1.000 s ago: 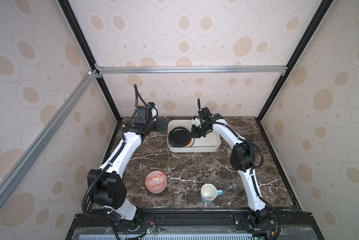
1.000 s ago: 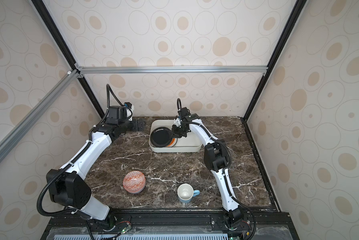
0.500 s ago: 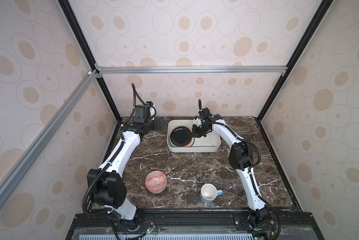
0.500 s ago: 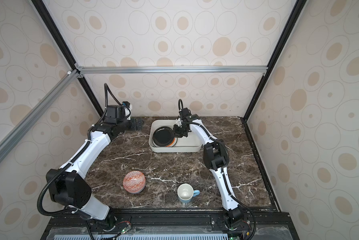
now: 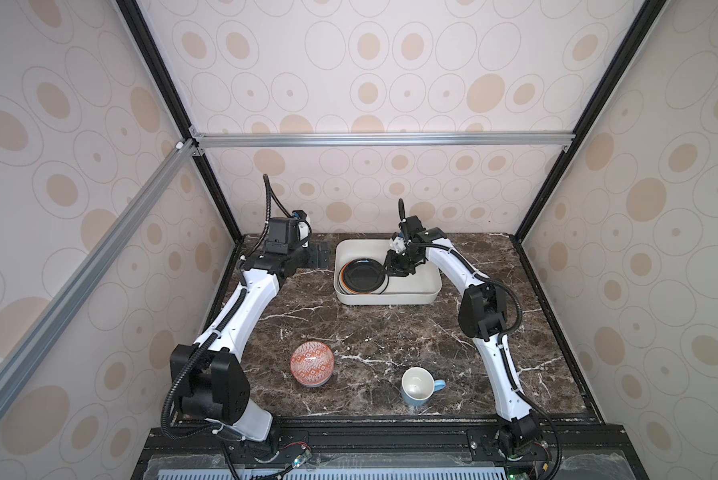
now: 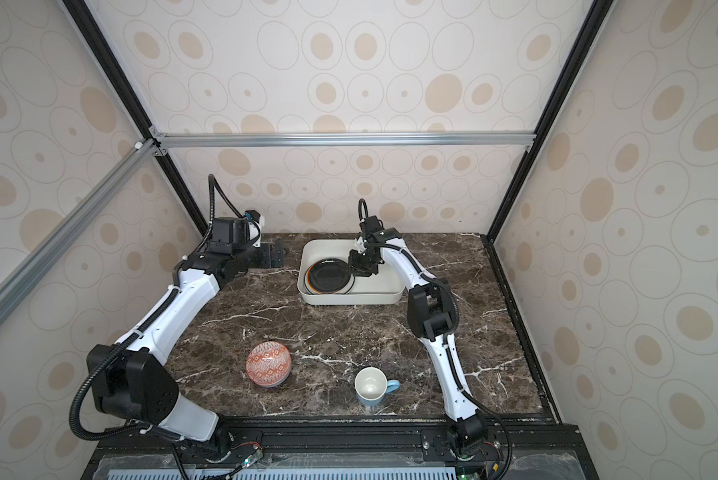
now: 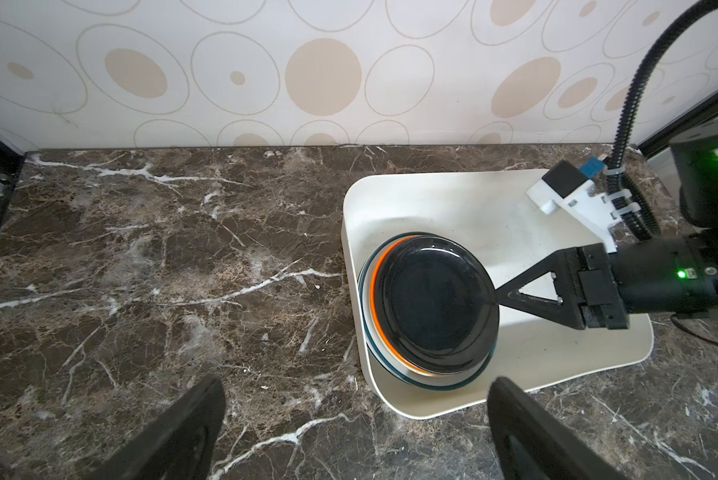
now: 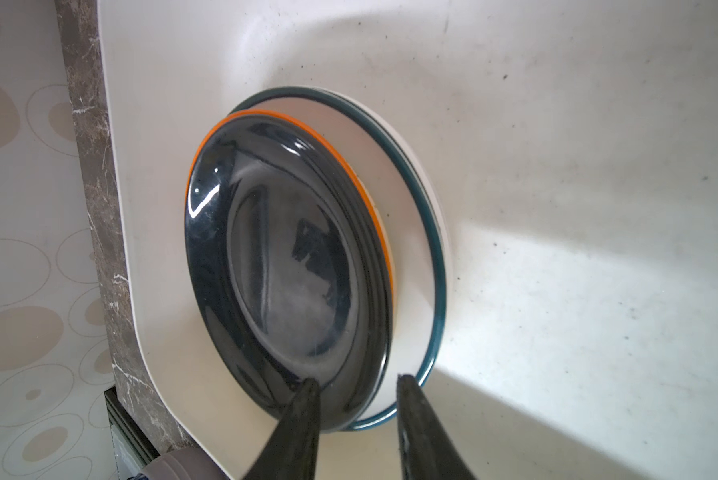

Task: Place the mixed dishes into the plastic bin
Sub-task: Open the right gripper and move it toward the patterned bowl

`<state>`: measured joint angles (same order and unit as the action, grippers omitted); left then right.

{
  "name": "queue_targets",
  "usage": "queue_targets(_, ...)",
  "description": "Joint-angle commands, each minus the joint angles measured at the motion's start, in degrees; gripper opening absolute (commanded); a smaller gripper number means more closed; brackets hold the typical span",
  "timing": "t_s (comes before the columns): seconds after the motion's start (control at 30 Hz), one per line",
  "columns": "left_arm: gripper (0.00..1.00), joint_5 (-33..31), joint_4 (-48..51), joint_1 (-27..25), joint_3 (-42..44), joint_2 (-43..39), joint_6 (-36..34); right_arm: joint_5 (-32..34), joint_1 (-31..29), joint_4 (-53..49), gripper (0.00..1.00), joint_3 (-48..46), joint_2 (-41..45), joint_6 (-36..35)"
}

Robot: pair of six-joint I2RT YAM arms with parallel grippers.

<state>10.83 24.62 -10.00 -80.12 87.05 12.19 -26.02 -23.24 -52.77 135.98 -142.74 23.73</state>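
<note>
Right gripper (image 8: 356, 379), pinched a second ago, now stands parted. The black plate (image 8: 291, 257), upturned, has its rim loose between the jaws, atop the white plate (image 8: 407, 232) in the bin (image 8: 557, 166). Left gripper (image 7: 355, 382) gapes, empty.

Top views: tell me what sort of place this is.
Probably a robot data-collection cell, not a real kitchen: left arm and right arm mounted at a marble-look tabletop, an aluminium beam and black posts framing it, patterned panels walling it in.

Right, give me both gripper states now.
Left gripper: open, empty.
Right gripper: open, jaws astride the rim of the black-bottomed plate, not clamping it.
</note>
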Motion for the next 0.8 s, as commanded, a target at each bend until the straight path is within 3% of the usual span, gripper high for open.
queue_targets(0.0,0.99,0.7,-1.2,0.4,1.3,-3.0,0.2,0.7,-0.9,-1.9,0.34,1.6,-0.5,-0.7)
queue_targets(0.33,0.99,-0.4,0.1,0.5,6.4,-9.1,0.3,1.8,-3.4,-5.1,0.34,3.2,-0.4,-2.2)
queue_targets(0.57,0.99,-2.2,4.4,0.6,12.5,-15.1,0.9,7.0,-7.2,-8.5,0.44,-1.2,9.4,-7.3)
queue_targets(0.77,0.99,-1.8,6.5,0.6,22.1,-24.0,4.7,8.3,-12.6,-10.7,0.45,-8.6,16.5,-7.8)
